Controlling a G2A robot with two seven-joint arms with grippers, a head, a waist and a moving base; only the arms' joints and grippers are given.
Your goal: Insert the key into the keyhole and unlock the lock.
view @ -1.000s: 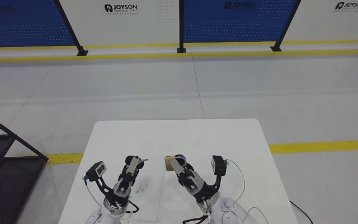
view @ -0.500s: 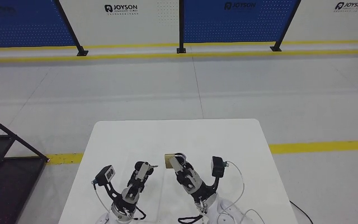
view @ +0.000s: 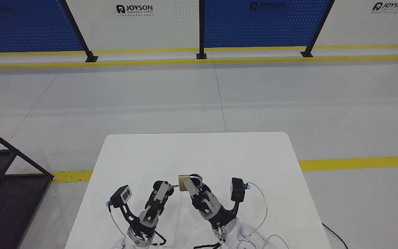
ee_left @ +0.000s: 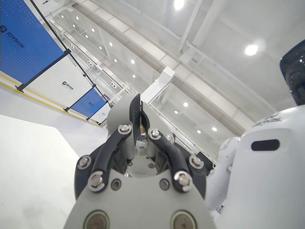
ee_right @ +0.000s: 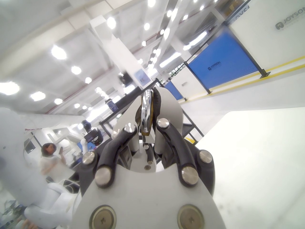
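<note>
We're seeing the left gripper [ee_left: 139,107] pinching tight on the key [view: 172,186], which is mostly hidden by its pads. Just right of it, the right gripper [ee_right: 153,94] is clamping the lock [ee_right: 145,113] edge-on over the table [view: 249,155]. We can't tell whether the key and lock are touching.

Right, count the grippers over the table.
2. The left gripper is above the table, shut on the key; the right gripper is close beside it, shut on the padlock.
</note>
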